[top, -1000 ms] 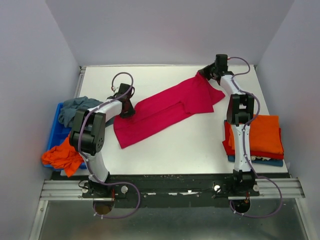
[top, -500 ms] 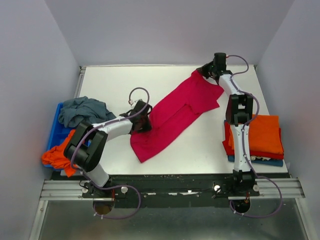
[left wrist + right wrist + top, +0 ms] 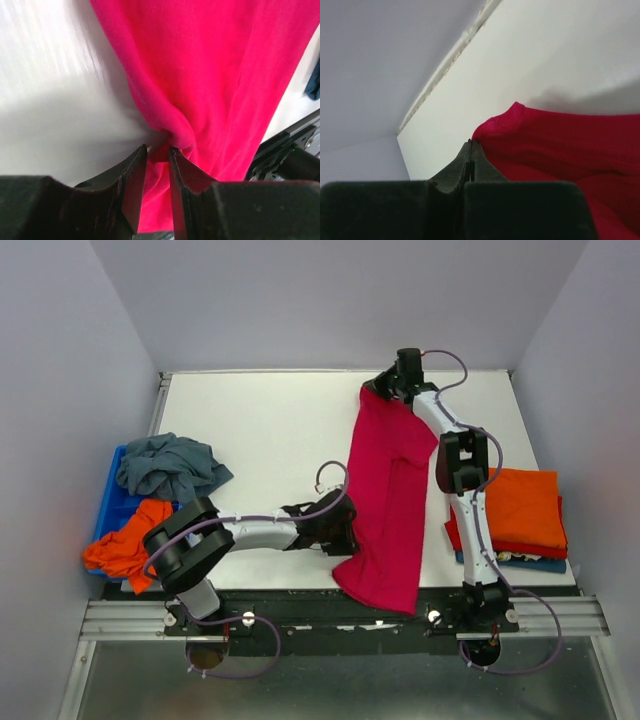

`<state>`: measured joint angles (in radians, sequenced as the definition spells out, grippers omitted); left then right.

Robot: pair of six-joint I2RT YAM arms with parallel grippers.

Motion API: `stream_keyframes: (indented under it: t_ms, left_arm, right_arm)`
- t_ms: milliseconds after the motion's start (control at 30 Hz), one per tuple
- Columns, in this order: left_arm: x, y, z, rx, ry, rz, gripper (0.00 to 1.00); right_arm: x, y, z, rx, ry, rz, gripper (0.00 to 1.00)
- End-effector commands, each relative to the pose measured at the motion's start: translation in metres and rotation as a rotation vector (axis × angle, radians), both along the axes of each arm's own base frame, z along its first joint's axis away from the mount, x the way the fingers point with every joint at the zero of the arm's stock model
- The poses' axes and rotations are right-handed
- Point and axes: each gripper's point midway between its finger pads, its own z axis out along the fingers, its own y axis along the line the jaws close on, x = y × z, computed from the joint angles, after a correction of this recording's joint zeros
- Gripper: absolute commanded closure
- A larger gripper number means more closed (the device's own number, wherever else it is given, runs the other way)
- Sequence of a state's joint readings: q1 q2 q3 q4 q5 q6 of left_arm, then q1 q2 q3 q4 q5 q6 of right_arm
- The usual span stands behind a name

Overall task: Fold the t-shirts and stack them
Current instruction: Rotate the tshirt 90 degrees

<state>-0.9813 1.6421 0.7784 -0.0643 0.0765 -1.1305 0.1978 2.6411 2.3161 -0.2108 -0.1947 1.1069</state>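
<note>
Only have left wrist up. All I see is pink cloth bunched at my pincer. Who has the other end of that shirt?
Observer: The right pincer is shut on a hem corner of the crimson-pink shirt, at the far side of the table.
Operator: How does the shirt lie?
Observer: As one long strip from that far corner towards the arm bases. Its near end reaches over the table's near edge.
Operator: Stack started?
Observer: Yes. The folded shirts are piled at the table's right edge, with the orange one on top.
</note>
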Motion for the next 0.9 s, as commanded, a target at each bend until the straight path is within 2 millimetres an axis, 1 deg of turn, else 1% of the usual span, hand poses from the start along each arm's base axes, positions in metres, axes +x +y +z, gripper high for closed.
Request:
stream_keyframes:
  t_ms: [0,33,133,167,200,233,300,333,367,400,433,500,533,567,600,633,700,733,767,800,867]
  left_arm:
    - [-0.047,0.05,-0.041,0.255,0.13,-0.045,0.62]
    - [-0.049,0.053,-0.039,0.257,0.127,-0.044,0.61]
    - [-0.053,0.064,-0.033,0.259,0.114,-0.041,0.58]
    - [-0.051,0.069,-0.031,0.268,0.1,-0.036,0.56]
    - [-0.048,0.074,-0.027,0.278,0.089,-0.032,0.55]
    - [-0.039,0.081,-0.024,0.302,0.062,-0.013,0.53]
    - [-0.027,0.092,-0.013,0.316,0.035,-0.003,0.52]
    - [-0.02,0.096,-0.008,0.313,0.025,-0.002,0.51]
    - [-0.011,0.102,-0.003,0.315,0.0,-0.022,0.51]
    - [-0.003,0.114,0.001,0.347,-0.009,-0.003,0.51]
    - [0.009,0.124,0.006,0.368,-0.033,0.017,0.51]
    - [0.034,0.137,0.019,0.37,-0.086,0.061,0.52]
    - [0.052,0.138,0.031,0.345,-0.126,0.092,0.51]
    - [0.067,0.136,0.041,0.317,-0.164,0.11,0.51]
    - [0.083,0.134,0.05,0.288,-0.199,0.135,0.51]
    - [0.099,0.131,0.06,0.264,-0.233,0.156,0.5]
    - [0.131,0.125,0.077,0.235,-0.297,0.2,0.47]
    - [0.146,0.12,0.086,0.222,-0.333,0.212,0.44]
    - [0.16,0.116,0.091,0.216,-0.366,0.232,0.38]
    - [0.172,0.112,0.096,0.2,-0.392,0.245,0.34]
    - [0.197,0.097,0.106,0.139,-0.443,0.252,0.3]
  right_arm:
    - [-0.016,0.044,-0.009,-0.011,0.009,0.069,0.99]
    - [-0.017,0.048,-0.009,-0.011,0.01,0.073,0.99]
    - [-0.015,0.048,-0.007,-0.02,-0.003,0.073,0.99]
    - [-0.013,0.047,-0.005,-0.032,-0.015,0.074,0.98]
    - [-0.01,0.045,0.001,-0.046,-0.036,0.073,0.87]
    - [-0.008,0.044,0.006,-0.062,-0.057,0.075,0.77]
    - [-0.005,0.039,0.018,-0.095,-0.087,0.071,0.63]
    - [-0.004,0.036,0.027,-0.112,-0.106,0.069,0.59]
    - [-0.004,0.034,0.033,-0.132,-0.122,0.071,0.56]
    - [-0.005,0.031,0.041,-0.148,-0.137,0.069,0.54]
    - [-0.006,0.028,0.049,-0.164,-0.15,0.068,0.53]
    - [-0.011,0.021,0.063,-0.201,-0.169,0.07,0.53]
    - [-0.015,0.018,0.068,-0.226,-0.181,0.082,0.53]
    - [-0.021,0.016,0.072,-0.244,-0.185,0.093,0.53]
    - [-0.028,0.013,0.071,-0.265,-0.179,0.104,0.53]
    - [-0.035,0.01,0.077,-0.282,-0.185,0.117,0.53]
    - [-0.054,0.003,0.078,-0.312,-0.167,0.133,0.55]
    - [-0.066,-0.004,0.076,-0.324,-0.148,0.128,0.57]
    - [-0.078,-0.009,0.068,-0.337,-0.128,0.13,0.58]
    - [-0.089,-0.013,0.073,-0.344,-0.126,0.128,0.61]
    - [-0.114,-0.021,0.066,-0.363,-0.098,0.133,0.63]
